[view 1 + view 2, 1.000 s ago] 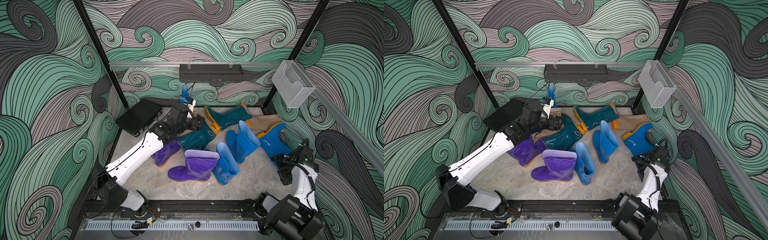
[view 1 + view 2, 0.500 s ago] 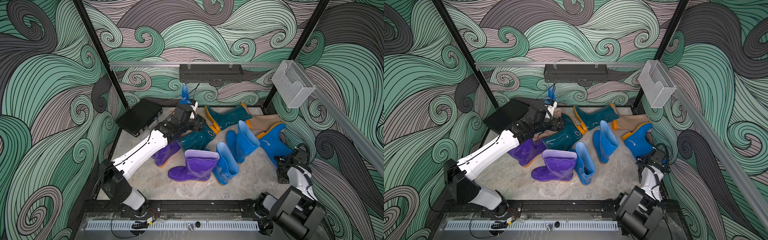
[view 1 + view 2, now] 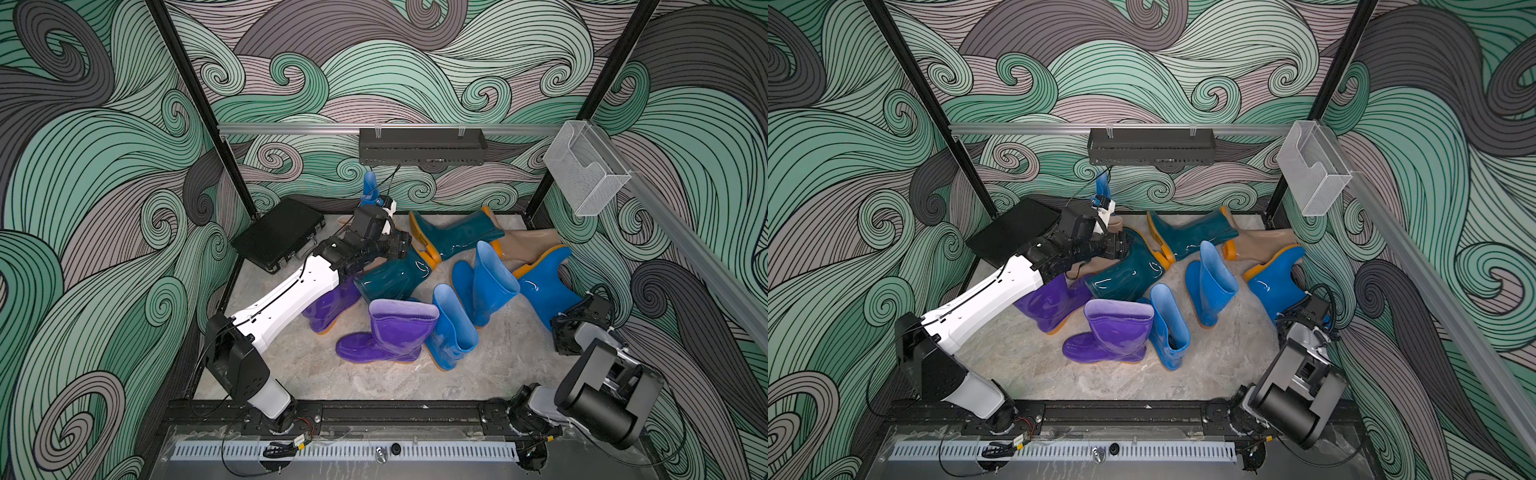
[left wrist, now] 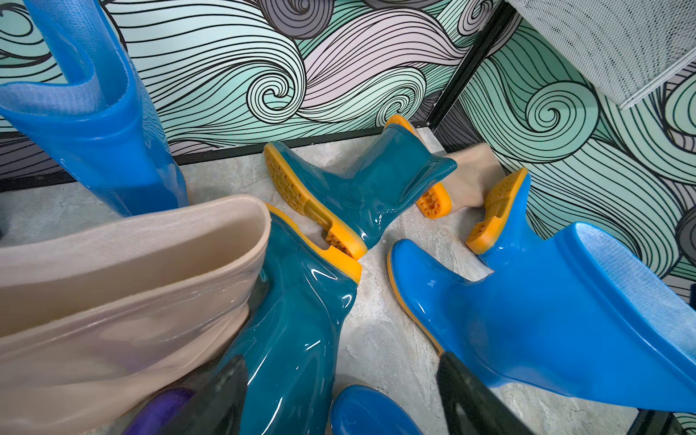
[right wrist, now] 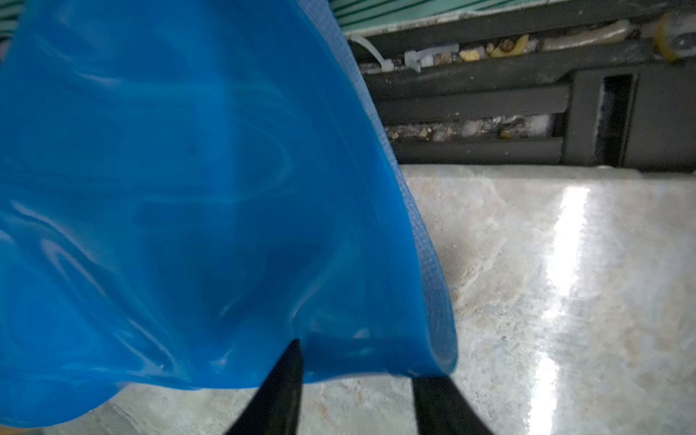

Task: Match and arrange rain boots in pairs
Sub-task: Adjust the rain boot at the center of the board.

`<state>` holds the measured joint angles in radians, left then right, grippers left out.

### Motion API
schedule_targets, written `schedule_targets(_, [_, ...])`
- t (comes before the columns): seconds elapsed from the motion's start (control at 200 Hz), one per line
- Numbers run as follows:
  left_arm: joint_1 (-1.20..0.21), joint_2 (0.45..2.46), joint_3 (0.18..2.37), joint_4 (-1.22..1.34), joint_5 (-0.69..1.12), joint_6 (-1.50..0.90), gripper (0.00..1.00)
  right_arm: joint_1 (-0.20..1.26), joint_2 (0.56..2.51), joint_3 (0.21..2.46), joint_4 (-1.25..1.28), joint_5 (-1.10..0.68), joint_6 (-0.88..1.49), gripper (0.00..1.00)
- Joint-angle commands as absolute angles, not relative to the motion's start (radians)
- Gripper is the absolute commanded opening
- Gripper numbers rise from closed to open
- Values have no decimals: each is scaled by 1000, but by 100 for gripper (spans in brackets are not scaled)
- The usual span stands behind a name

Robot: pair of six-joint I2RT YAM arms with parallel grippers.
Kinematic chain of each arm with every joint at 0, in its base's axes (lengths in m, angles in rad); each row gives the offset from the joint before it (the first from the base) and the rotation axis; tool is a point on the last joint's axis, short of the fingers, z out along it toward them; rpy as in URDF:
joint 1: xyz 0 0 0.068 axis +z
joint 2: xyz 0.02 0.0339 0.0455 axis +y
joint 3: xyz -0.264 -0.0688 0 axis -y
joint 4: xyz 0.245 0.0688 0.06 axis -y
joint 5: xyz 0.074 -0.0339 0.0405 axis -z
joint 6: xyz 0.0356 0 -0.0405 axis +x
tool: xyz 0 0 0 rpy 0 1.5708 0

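Pale mesh is forming the wall bin (image 3: 582, 170) hanging on the side rail (image 3: 685, 249), and a black rack (image 3: 422, 145) is hanging on the back rail (image 3: 291, 129); its inside is not showing. The black case (image 3: 278, 235) is lying flat and shut on the table (image 3: 353, 382), in the back corner on the left arm's side.

In both top views you are counting ten rain boots (image 3: 453, 328) in one loose heap: four blue boots (image 3: 494, 286), two purple boots (image 3: 399, 332), two teal boots (image 3: 453, 232) and two beige boots (image 3: 1262, 243). The left arm (image 3: 291, 299) is reaching low and nearly straight over one purple boot toward the back, with the left gripper (image 3: 399, 247) hovering over the middle teal boot (image 3: 395, 274). The right arm (image 3: 598, 374) is folding tightly near its base, with the right gripper (image 3: 561, 328) pointing at the outermost blue boot (image 3: 544, 291).

In the left wrist view you are seeing the fingers (image 4: 218, 395) standing wide apart, with the middle teal boot (image 4: 293, 339) running between them and nothing clamped. One beige shaft is lying against that boot.

In the right wrist view the jaws are straddling the shaft rim of the outermost blue boot (image 5: 188, 188). One fingertip (image 5: 290, 361) is lying on the glossy outer face, and its partner is disappearing behind the rim. You cannot tell whether they are clamping the rubber.
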<state>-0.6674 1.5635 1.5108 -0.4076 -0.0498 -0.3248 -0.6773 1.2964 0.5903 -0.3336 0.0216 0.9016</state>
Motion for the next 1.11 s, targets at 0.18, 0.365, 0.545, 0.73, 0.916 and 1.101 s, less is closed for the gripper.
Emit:
schedule_targets(0.18, [-658, 1576, 1565, -418, -75, -327, 80, -679, 1153, 711, -471, 63, 655, 0])
schedule_targets(0.365, [-658, 1547, 1534, -394, -71, -328, 80, -643, 1139, 888, -672, -52, 429, 0])
schedule_targets(0.545, [-658, 1513, 1487, -349, -51, -339, 80, -575, 1135, 1031, -829, -89, 303, 0])
schedule_targets(0.73, [-658, 1500, 1468, -333, -30, -338, 80, -455, 1140, 1221, -1001, -50, 219, 0])
schedule_targets(0.916, [-659, 1488, 1457, -318, -7, -352, 80, -371, 1172, 1380, -1149, -36, 112, 0])
schedule_targets(1.101, [-660, 1487, 1429, -300, 1, -378, 80, -292, 1171, 1409, -1203, -77, 16, 0])
